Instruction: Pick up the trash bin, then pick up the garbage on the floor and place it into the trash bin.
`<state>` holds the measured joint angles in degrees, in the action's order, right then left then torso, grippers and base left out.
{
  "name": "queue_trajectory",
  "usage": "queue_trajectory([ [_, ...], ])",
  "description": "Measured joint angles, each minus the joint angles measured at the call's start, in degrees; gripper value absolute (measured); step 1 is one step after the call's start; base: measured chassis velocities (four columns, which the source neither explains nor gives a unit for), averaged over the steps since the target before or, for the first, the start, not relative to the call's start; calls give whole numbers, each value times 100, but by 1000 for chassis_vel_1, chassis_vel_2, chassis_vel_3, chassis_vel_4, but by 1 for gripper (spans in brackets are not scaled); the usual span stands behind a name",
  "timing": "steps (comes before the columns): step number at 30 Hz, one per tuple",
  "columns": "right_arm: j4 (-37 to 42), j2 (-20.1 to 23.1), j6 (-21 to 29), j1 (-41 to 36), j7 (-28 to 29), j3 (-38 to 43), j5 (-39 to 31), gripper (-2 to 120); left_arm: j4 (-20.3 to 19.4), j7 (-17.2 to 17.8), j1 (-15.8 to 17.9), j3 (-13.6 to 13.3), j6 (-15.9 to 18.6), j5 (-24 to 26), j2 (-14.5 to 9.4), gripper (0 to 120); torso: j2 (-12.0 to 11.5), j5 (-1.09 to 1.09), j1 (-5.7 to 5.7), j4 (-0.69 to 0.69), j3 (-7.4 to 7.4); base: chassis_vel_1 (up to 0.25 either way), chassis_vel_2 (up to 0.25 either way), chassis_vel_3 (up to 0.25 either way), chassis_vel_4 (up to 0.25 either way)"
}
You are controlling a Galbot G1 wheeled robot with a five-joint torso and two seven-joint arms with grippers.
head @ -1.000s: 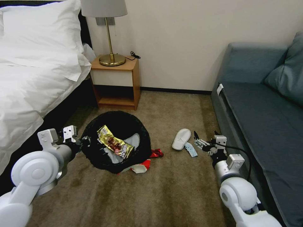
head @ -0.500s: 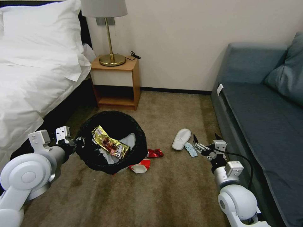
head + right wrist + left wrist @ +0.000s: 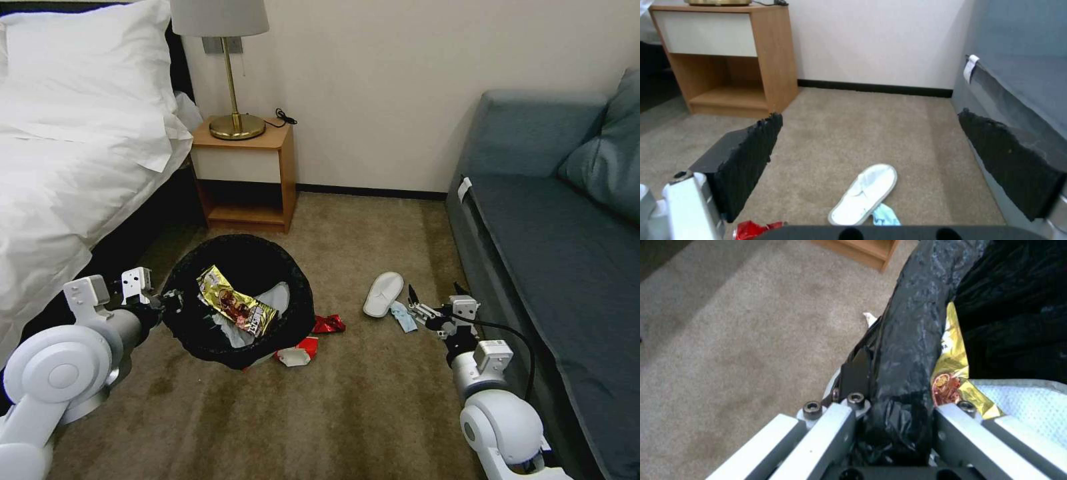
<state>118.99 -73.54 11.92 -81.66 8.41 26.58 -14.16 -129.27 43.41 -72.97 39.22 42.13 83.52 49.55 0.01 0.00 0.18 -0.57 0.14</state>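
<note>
Our left gripper [image 3: 896, 426] clamps the trash bin [image 3: 240, 300] rim | our right gripper [image 3: 433, 300] gapes to the right of the slipper [image 3: 383, 293] | slipper seems light, soft: pinch its edge

Round trash bin [image 3: 240, 300]: liner of crinkly black plastic film, glossy, wrinkled at the rim. Inside it, a gold foil wrapper [image 3: 235, 308], shiny and creased, lies on white dimpled tissue [image 3: 1027, 403]. Left pincer [image 3: 896, 413]: smooth pale metal bars with dark bolt heads, clamped on the liner rim. Right pincer [image 3: 871, 163]: matt black pads, rough-edged, spread apart. White cloth slipper [image 3: 383, 293], matt, at 10 o'clock from the right pincer. Floor: beige short-pile carpet [image 3: 360, 400]. Nightstand [image 3: 250, 173]: smooth light wood.
</note>
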Motion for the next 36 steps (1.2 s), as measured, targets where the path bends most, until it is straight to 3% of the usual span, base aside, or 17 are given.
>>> queue_trajectory([
  [36, -39, -66, 28, -72, -73, -94, 217, 100, 3, -23, -17, 18, 0, -15, 20, 3, 0, 0, 1, 0, 0, 17, 17, -16, -19],
])
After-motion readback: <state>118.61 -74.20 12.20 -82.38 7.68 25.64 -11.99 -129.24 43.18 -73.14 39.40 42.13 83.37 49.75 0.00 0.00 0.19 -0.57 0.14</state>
